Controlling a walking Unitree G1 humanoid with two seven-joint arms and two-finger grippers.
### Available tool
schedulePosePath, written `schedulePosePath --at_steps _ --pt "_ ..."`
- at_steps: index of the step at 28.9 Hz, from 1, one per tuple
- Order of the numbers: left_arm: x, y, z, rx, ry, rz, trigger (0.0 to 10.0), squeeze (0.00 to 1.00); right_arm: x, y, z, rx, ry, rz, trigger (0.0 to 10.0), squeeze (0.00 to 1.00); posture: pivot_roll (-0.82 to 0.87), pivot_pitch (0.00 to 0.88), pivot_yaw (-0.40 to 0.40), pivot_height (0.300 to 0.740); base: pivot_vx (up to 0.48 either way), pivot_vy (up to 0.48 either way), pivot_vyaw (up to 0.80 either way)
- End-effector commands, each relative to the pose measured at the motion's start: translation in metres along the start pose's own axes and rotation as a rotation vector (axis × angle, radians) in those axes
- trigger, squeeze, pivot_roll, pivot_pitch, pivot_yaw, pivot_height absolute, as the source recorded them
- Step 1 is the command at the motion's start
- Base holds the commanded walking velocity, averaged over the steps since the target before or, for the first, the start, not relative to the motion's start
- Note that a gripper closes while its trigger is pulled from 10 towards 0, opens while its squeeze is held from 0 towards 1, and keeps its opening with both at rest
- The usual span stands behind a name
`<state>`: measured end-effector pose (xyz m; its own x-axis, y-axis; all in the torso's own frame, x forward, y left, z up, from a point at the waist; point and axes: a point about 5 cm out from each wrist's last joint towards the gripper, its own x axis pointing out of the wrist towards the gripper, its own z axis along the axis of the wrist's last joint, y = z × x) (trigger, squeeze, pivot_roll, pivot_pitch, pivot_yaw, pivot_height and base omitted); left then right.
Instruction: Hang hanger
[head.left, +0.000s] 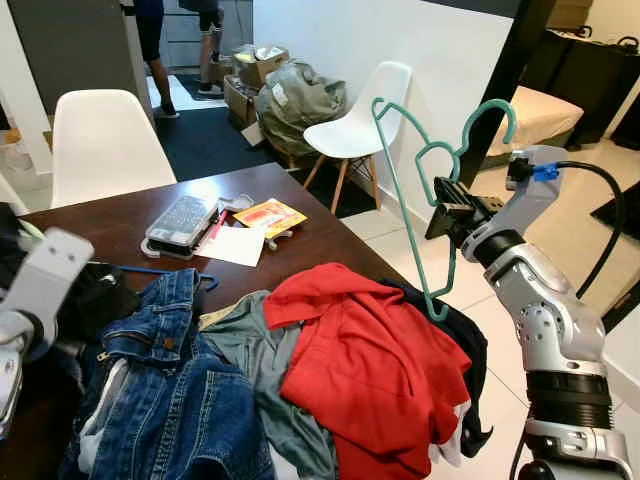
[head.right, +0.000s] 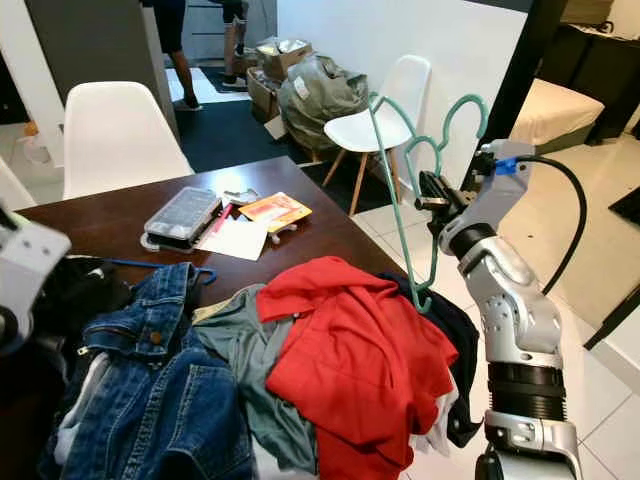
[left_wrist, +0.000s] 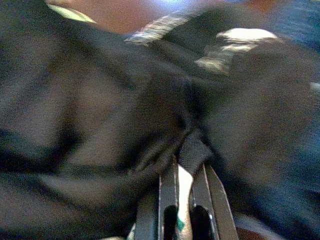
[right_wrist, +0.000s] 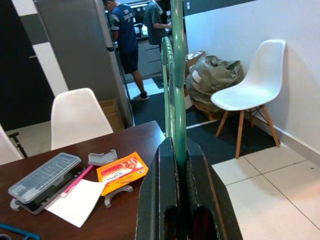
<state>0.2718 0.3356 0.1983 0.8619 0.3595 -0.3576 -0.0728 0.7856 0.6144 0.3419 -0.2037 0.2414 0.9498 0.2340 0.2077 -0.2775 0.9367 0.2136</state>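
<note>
- A heap of clothes is spread over the near end of the dark wooden table (head.left: 120, 215): blue jeans (head.left: 165, 390) on the robot's left, a grey-green garment (head.left: 255, 365) in the middle, and a red garment (head.left: 375, 365) on the right, with dark cloth hanging off the table edge beneath it.
- The left gripper (left_wrist: 182, 200) is pressed into a black garment (left_wrist: 100, 115) at the left of the heap; its two fingers are seen drawn close together with a fold of that cloth bunched at their tips, though it cannot be told whether the cloth is truly pinched.
- The right gripper (head.left: 447, 212) is held up beside the table's right edge, its fingers clamped together on the teal hanger (head.left: 432, 190).
- The hanger is held tipped on its side in the air off the table's right edge, hook to the right, its lowest part close to the red garment.
- Farther along the table a clear plastic case (head.left: 182, 220), a white sheet of paper (head.left: 235, 245) and an orange packet (head.left: 268, 215) are laid close together.
- A white chair (head.left: 105, 140) is drawn up to the table's far side, and a second white chair (head.left: 360, 120) is set by the white wall.
- Beside that second chair a stuffed olive bag (head.left: 300, 100) is seen on the floor.
- A person's legs (head.left: 152, 50) are seen standing in the room beyond.
</note>
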Motion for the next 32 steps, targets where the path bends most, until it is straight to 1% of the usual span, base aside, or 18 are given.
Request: schedulePosePath --at_steps 1,2,4,7,9,10,11,16,22,23,24,25,27,28,29,30,31,32 --pt "-0.006 0.044 0.008 -0.012 -0.059 0.274 10.0 0.0 -0.003 -0.004 0.003 -0.013 -0.006 -0.012 10.0 0.0 0.0 0.0 -0.089 0.74 0.0 0.0 0.0" --pt "-0.006 0.044 0.008 -0.012 -0.059 0.274 10.0 0.0 -0.003 -0.004 0.003 -0.013 -0.006 -0.012 10.0 0.0 0.0 0.0 -0.089 0.74 0.0 0.0 0.0" --pt "-0.014 0.065 0.018 -0.054 -0.15 0.439 10.0 0.0 -0.003 -0.004 0.003 -0.013 -0.007 -0.012 10.0 0.0 0.01 0.0 -0.089 0.74 0.0 0.0 0.0" --pt "-0.019 0.073 0.022 -0.095 -0.19 0.495 10.0 0.0 -0.003 -0.003 0.002 -0.01 -0.006 -0.006 10.0 0.0 0.01 0.0 -0.088 0.74 0.0 0.0 0.0" --pt "-0.026 0.081 0.023 -0.192 -0.229 0.554 10.0 0.64 -0.003 -0.001 0.0 -0.004 -0.003 0.007 10.0 0.0 0.01 0.0 -0.089 0.74 0.0 0.0 0.0" --pt "-0.026 0.081 0.023 -0.192 -0.229 0.554 10.0 0.64 -0.003 -0.001 0.0 -0.004 -0.003 0.007 10.0 0.0 0.01 0.0 -0.089 0.74 0.0 0.0 0.0" --pt "-0.026 0.08 0.02 -0.229 -0.218 0.548 10.0 1.0 -0.002 0.0 -0.001 -0.001 -0.002 0.012 10.0 0.0 0.02 0.0 -0.09 0.74 0.0 0.0 0.0" --pt "-0.019 0.06 -0.001 -0.283 -0.13 0.44 10.0 1.0 -0.001 0.001 -0.001 0.003 -0.003 0.015 10.0 0.0 0.02 0.0 -0.092 0.74 0.0 0.0 0.0" --pt "-0.021 0.058 -0.002 -0.275 -0.132 0.461 10.0 1.0 -0.001 0.0 0.001 0.003 -0.006 0.015 10.0 0.0 0.02 0.0 -0.096 0.74 0.0 0.0 0.0" --pt "-0.028 0.07 0.002 -0.259 -0.174 0.557 10.0 1.0 -0.001 -0.001 0.001 0.001 -0.008 0.012 10.0 0.0 0.02 0.0 -0.097 0.74 0.0 0.0 0.0" --pt "-0.028 0.07 0.002 -0.259 -0.174 0.557 10.0 1.0 -0.001 -0.001 0.001 0.001 -0.008 0.012 10.0 0.0 0.02 0.0 -0.097 0.74 0.0 0.0 0.0" --pt "-0.037 0.085 0.008 -0.243 -0.236 0.677 10.0 1.0 0.0 -0.002 0.002 0.0 -0.011 0.009 10.0 0.0 0.02 0.0 -0.099 0.74 0.0 0.0 0.0" --pt "-0.037 0.085 0.008 -0.243 -0.236 0.677 10.0 1.0 0.0 -0.002 0.002 0.0 -0.011 0.009 10.0 0.0 0.02 0.0 -0.099 0.74 0.0 0.0 0.0" --pt "-0.076 0.11 0.052 -0.159 -0.551 0.897 10.0 1.0 0.002 -0.002 0.002 -0.005 -0.016 0.006 10.0 0.0 0.02 0.0 -0.102 0.74 0.0 0.0 0.0" --pt "-0.076 0.11 0.052 -0.159 -0.551 0.897 10.0 1.0 0.002 -0.002 0.002 -0.005 -0.016 0.006 10.0 0.0 0.02 0.0 -0.102 0.74 0.0 0.0 0.0" --pt "-0.095 0.108 0.078 -0.107 -0.731 0.924 10.0 0.91 0.002 -0.001 0.001 -0.006 -0.017 0.009 10.0 0.0 0.02 0.0 -0.103 0.74 0.0 0.0 0.0" --pt "-0.095 0.108 0.078 -0.107 -0.731 0.924 10.0 0.91 0.002 -0.001 0.001 -0.006 -0.017 0.009 10.0 0.0 0.02 0.0 -0.103 0.74 0.0 0.0 0.0" --pt "-0.109 0.098 0.102 -0.052 -0.877 0.901 10.0 0.67 0.003 0.002 -0.001 -0.003 -0.016 0.021 10.0 0.0 0.02 0.0 -0.106 0.74 0.0 0.0 0.0"
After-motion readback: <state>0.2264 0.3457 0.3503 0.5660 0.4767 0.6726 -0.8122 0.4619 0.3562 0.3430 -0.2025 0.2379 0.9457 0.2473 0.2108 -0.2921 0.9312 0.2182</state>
